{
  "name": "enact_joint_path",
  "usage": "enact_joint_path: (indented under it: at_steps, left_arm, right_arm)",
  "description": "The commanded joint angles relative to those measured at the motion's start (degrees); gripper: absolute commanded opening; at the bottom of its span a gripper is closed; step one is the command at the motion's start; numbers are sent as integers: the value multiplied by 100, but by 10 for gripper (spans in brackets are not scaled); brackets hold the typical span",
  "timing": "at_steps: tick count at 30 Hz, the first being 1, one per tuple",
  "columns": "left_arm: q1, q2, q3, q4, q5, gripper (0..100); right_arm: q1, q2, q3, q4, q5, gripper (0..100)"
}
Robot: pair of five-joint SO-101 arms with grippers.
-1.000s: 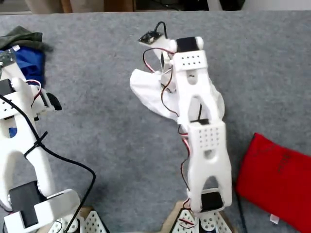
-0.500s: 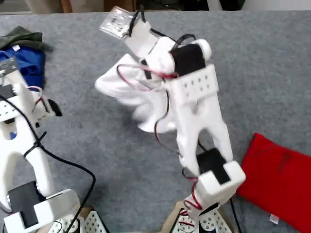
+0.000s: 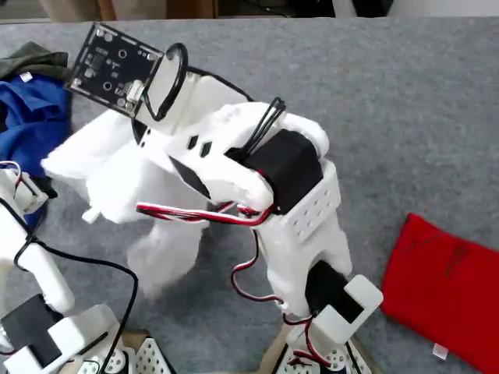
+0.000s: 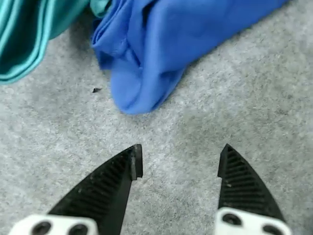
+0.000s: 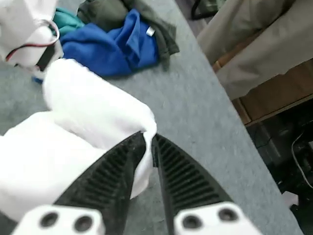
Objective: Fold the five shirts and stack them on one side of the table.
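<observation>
the grey table (image 3: 405,93) spreads across the whole high view. over its middle rises the right arm (image 3: 296,226), white with a black motor block and red and black wires, leaning toward the left side. from it hangs the white shirt (image 3: 117,179), bunched and drooping in loose folds above the grey surface; whether its lowest fold touches the table i cannot tell. the red shirt (image 3: 444,284) lies flat as a neat block near the right edge, well apart from the others. at the far left corner the blue shirt (image 3: 35,117) lies crumpled, with the dark green shirt (image 3: 35,58) touching it on the far side and a teal shirt (image 4: 29,34) just beside it. the left arm (image 3: 31,257) stands at the near left, close to the blue heap. the left gripper (image 4: 180,159) hangs over bare table just short of the blue shirt's edge, its black fingers spread wide with nothing between them. the right gripper (image 5: 149,142) has its fingers pressed together, pinching a fold of the white shirt.
</observation>
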Motion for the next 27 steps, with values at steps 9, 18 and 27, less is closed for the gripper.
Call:
enact_joint_path:
  at_steps: [9, 18, 27]
  left_arm:
    - [-26, -145, -26, -53, 0, 260]
    - [18, -145, -26, -53, 0, 261]
    - [615, -145, -18, -53, 26, 261]
  right_arm:
    - [2044, 1490, -251, -316, -18, 5]
    - [3556, 3723, -295, -1125, 255, 9]
    - [4013, 4303, -514, -1248, -246, 254]
